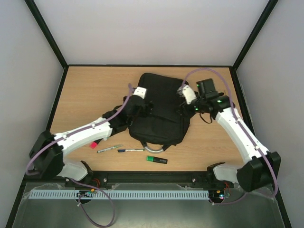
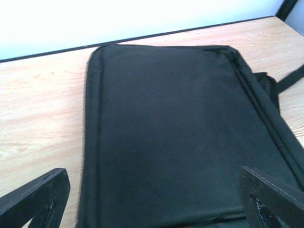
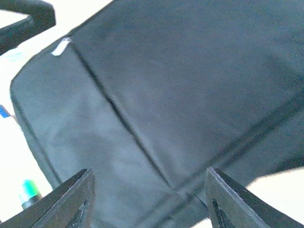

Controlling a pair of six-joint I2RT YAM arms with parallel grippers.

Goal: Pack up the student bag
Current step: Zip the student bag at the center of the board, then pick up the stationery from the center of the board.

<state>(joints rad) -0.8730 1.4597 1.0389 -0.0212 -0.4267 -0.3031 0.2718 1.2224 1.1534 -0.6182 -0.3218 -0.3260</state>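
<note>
Surface: light wood-grain table [image 1: 85, 95], black edging all round. Pale plain walls on three sides, w/ black frame posts slanting up at the far corners. A grey perforated strip [image 1: 142, 194] runs along the near edge btwn the arm bases.

Student bag [image 1: 159, 111] lies flat approx mid-table, a bit right of centre. Its grey curved handle [image 1: 152, 145] points to the near side.

Left gripper [image 1: 146, 105] is over the bag's left part. In the wrist view its fingers [image 2: 47, 194] stand wide apart, nothing btwn them but black fabric below. Right gripper [image 1: 184, 102] is at the bag's right edge, jaws likewise spread wide over the bag, gripping nothing.

Near the bag, on bare wood, L to R:
- small pink item [image 1: 93, 145], just beside the left arm
- two pens [image 1: 109, 148], roughly end to end
- green highlighter [image 1: 156, 160], just near of the handle

Labels: a small white tag [image 3: 61, 46] sits on a bag seam, too blurred to read. Pen markings are too small to make out.
</note>
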